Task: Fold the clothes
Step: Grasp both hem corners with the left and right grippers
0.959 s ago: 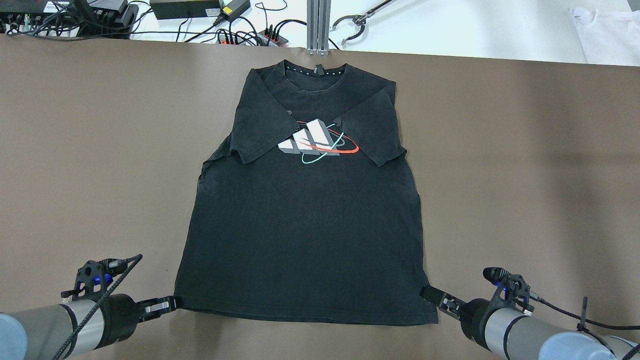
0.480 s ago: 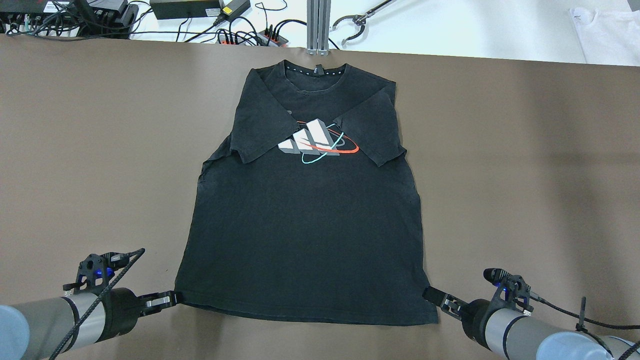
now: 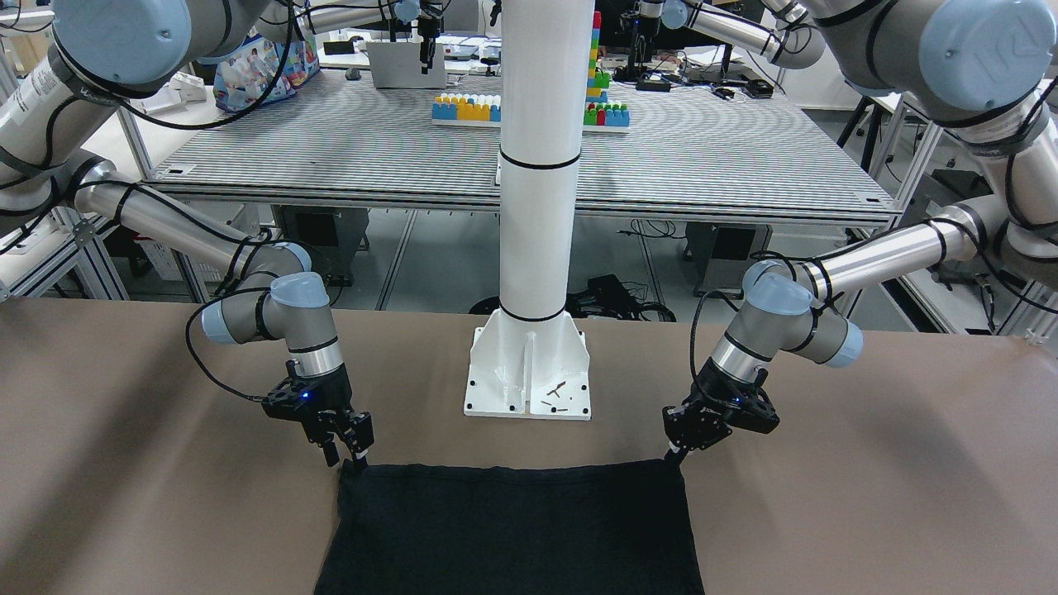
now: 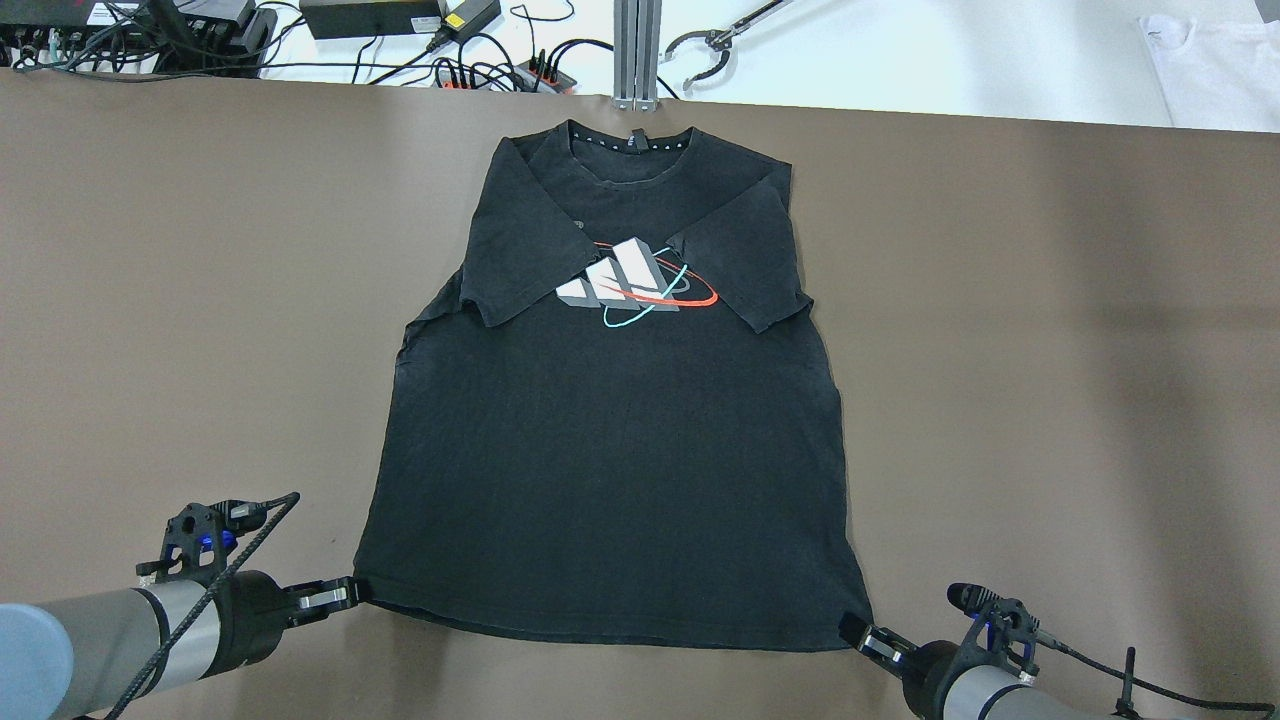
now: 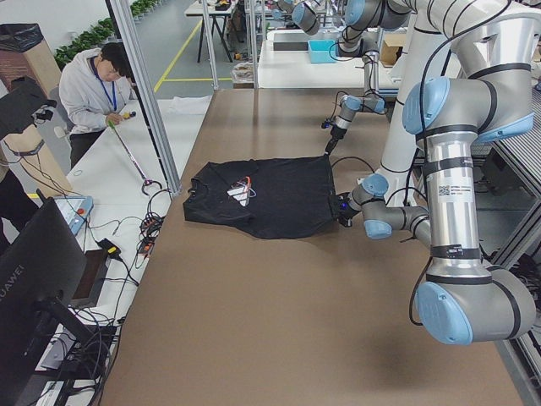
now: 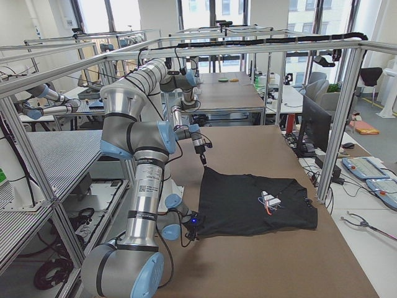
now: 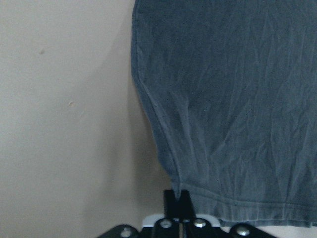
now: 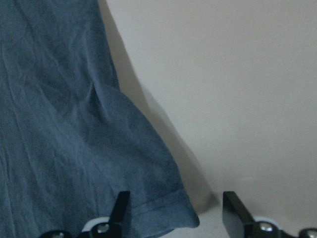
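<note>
The clothes (image 4: pixel 610 470) are a black T-shirt with a grey, red and teal logo. It lies flat on the brown table (image 4: pixel 1050 350) except for the raised near-left hem corner, sleeves folded inward and collar at the far side. My left gripper (image 4: pixel 350 592) is shut on the near-left hem corner, and the left wrist view shows that pinch (image 7: pixel 177 196). At the near-right hem corner my right gripper (image 4: pixel 850 630) stands open. The right wrist view has the corner of the clothes (image 8: pixel 163 198) lying between its spread fingers (image 8: pixel 230 201). In the front-facing view the hem (image 3: pixel 512 473) runs straight between both grippers.
The white pole's base (image 3: pixel 529 372) is bolted to the table near the hem. Cables and power supplies (image 4: pixel 400 20) and a metal post (image 4: pixel 637 50) line the far edge. A white garment (image 4: pixel 1210 60) lies at the far right. A person (image 5: pixel 101 85) stands at the side bench.
My right gripper has lowered at the shirt's near-right hem corner. The left gripper stays shut on its corner and has shifted only slightly.
</note>
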`<control>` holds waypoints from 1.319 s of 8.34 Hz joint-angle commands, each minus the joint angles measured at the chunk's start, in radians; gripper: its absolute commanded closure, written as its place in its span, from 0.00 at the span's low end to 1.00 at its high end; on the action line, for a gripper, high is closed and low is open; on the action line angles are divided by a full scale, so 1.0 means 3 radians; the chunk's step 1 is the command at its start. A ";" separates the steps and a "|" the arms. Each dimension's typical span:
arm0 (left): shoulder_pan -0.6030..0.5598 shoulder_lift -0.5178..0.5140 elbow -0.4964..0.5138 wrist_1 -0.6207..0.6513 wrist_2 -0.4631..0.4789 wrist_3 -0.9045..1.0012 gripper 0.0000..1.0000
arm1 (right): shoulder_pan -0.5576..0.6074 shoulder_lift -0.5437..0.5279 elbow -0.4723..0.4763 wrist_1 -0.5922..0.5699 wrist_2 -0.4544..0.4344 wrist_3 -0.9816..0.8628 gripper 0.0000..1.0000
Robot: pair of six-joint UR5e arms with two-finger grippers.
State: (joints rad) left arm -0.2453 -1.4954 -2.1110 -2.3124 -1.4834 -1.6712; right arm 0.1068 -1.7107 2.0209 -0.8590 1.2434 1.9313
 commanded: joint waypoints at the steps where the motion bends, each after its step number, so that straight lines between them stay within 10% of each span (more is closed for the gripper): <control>1: 0.0000 -0.0001 0.0001 -0.0003 0.0000 0.0002 1.00 | -0.0024 0.0011 -0.0002 0.0000 -0.0029 0.0031 0.64; 2: -0.0005 -0.0001 0.0001 -0.0003 0.0000 0.0002 1.00 | -0.0024 0.0006 0.0003 0.0000 -0.0029 0.0026 0.95; 3: 0.0000 -0.0001 0.0001 -0.0003 0.0000 -0.0003 1.00 | -0.0019 0.0001 0.0013 0.0000 -0.0029 0.0026 1.00; 8: -0.0427 -0.0107 -0.0136 0.0301 -0.0468 0.0150 1.00 | 0.0164 -0.0004 0.0519 -0.0046 0.0063 -0.0647 1.00; 11: -0.1113 -0.0944 -0.0270 0.1618 -0.1184 0.0584 1.00 | 0.1093 0.0001 0.0632 -0.0097 0.1114 -0.0956 1.00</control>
State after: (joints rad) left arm -0.4566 -1.6243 -2.1694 -2.0708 -1.7040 -1.5681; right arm 0.2670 -1.7093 2.1910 -0.8745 1.3914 1.6898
